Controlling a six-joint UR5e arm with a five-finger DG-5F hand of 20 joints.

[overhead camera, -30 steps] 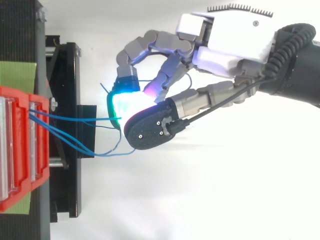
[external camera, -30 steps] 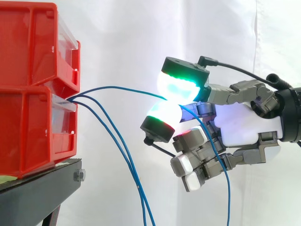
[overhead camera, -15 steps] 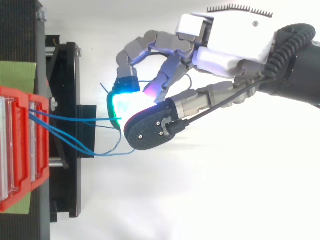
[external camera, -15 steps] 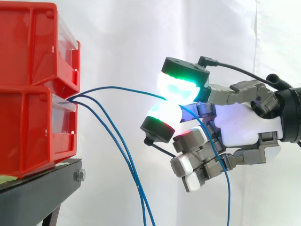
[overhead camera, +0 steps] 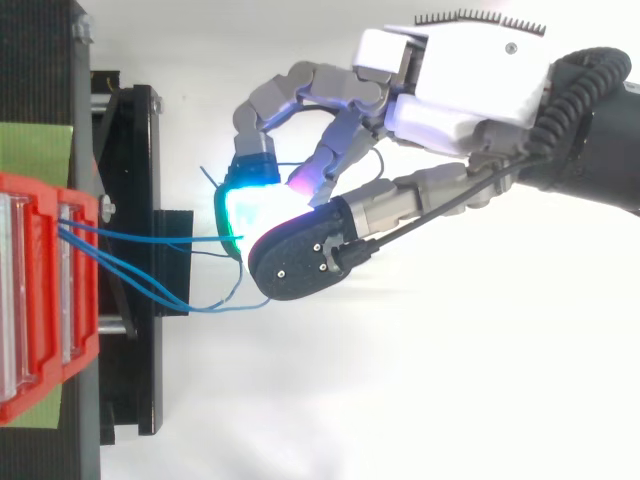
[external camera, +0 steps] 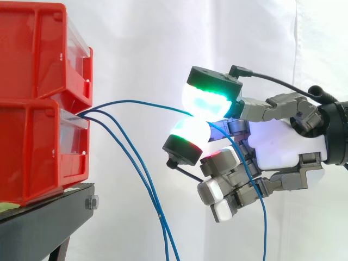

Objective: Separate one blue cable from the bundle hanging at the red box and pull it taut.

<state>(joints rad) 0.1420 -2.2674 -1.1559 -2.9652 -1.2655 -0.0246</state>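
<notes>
In the side view, two red bins (external camera: 33,142) sit stacked on a black stand (external camera: 48,218) at the left, before a white curtain (external camera: 136,43). A bundle of blue wires comes out of the gap between the upper and lower bin. One blue cable (external camera: 136,101) leaves the bundle and runs rightward in a shallow bow, not a straight line, to the hand (external camera: 284,142). There it is pinched between two glowing fingertips (external camera: 209,99), one green and cyan above, the other pressed up against it from below. Past the pinch the same wire drops in front of the curled lower fingers and hangs down to the bottom edge. The other blue cables (external camera: 159,215) fall away from the bins in a slack diagonal, well apart from the hand, and also leave at the bottom edge. The remaining fingers are folded under the pinch, their pads red and white, holding nothing I can make out. In the top view, the hand (overhead camera: 452,98) reaches in from the right with its glowing pads closed together just off the stand (overhead camera: 130,150). The blue cable (overhead camera: 150,238) crosses the stand from the red bins (overhead camera: 30,300) to those pads. The other blue cables (overhead camera: 140,283) angle off beside it toward the lower side of the view.
</notes>
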